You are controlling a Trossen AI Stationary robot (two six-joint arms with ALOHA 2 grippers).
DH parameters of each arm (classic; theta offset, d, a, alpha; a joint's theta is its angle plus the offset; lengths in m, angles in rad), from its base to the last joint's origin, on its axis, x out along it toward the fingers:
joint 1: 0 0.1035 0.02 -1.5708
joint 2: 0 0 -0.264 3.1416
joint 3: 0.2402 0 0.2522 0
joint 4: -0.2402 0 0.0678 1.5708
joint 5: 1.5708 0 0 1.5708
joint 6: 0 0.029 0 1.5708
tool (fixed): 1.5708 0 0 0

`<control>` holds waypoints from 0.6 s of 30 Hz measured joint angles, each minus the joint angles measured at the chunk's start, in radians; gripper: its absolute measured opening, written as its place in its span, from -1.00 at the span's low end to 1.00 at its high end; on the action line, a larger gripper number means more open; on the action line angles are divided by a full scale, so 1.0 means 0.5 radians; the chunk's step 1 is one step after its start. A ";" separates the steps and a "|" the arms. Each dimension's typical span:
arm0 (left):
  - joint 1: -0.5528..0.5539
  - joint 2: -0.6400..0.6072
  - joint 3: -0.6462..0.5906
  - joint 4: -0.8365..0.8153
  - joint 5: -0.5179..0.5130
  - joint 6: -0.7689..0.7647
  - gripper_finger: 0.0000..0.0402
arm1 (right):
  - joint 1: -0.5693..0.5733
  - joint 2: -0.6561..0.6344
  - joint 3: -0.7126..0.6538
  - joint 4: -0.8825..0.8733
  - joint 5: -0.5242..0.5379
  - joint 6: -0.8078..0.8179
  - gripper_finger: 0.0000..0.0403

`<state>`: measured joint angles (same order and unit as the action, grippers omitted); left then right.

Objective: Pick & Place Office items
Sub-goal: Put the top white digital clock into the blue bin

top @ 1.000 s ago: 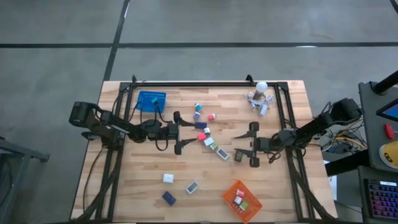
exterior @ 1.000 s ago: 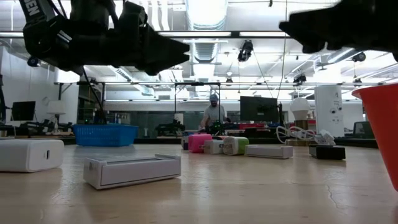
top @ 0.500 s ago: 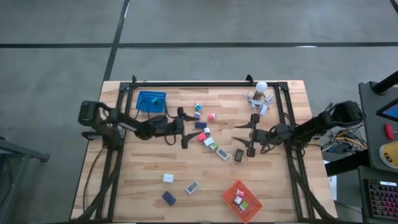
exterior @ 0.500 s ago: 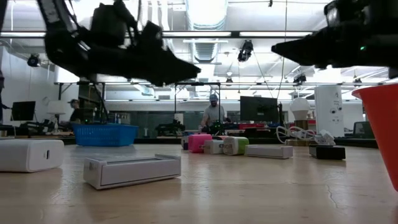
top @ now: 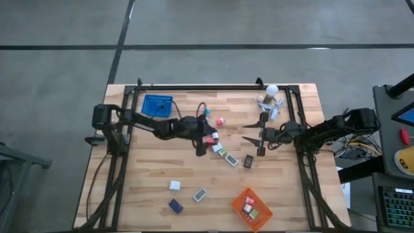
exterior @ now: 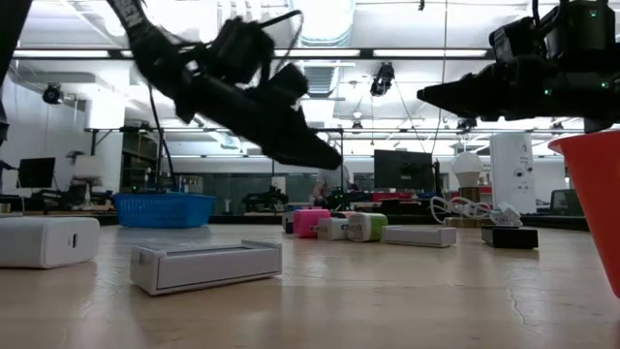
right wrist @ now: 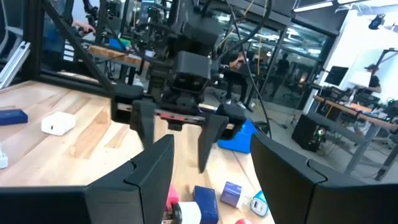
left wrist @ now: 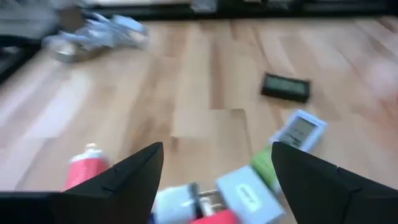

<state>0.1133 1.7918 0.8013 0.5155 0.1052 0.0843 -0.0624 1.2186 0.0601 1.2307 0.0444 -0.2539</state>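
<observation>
The office items [top: 217, 145] are being kept clustered mid-bench [top: 149, 175], well inside the edges, with a few others and the orange basket toward the front. The left pincer [top: 206, 134] is being held apart just above them; the right pincer [top: 252, 136], apart, is being held nearby.

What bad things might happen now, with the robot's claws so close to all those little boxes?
1. The left gripper, open, hangs over a tight bunch of small items. Coming down, its fingers may knock neighbours aside or pinch two together.
2. The right gripper, open, points at that bunch from the other side. If both arms reach in, they might bump.
3. A pushed box could slide toward the dark grey box and shove it along.
</observation>
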 joint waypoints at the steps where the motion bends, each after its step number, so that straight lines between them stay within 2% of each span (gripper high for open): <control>1: -0.009 -0.003 0.052 -0.099 0.023 0.023 0.51 | 0.000 -0.001 -0.005 0.000 0.000 0.000 0.04; 6: -0.069 0.005 0.289 -0.560 0.060 0.221 0.51 | 0.001 -0.008 -0.009 0.004 0.002 0.013 0.04; 10: -0.123 0.005 0.410 -0.825 0.148 0.524 0.51 | -0.001 -0.020 -0.016 0.000 0.016 0.007 0.04; 15: -0.151 0.005 0.521 -0.979 0.309 0.677 0.51 | -0.008 -0.029 -0.021 -0.001 0.062 -0.017 0.04; 18: -0.164 0.005 0.551 -1.009 0.323 0.714 0.51 | -0.008 -0.029 -0.021 -0.001 0.073 -0.033 0.04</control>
<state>0.0316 1.7943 1.0768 0.0108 0.2668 0.4415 -0.0666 1.2041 0.0498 1.2301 0.0811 -0.2702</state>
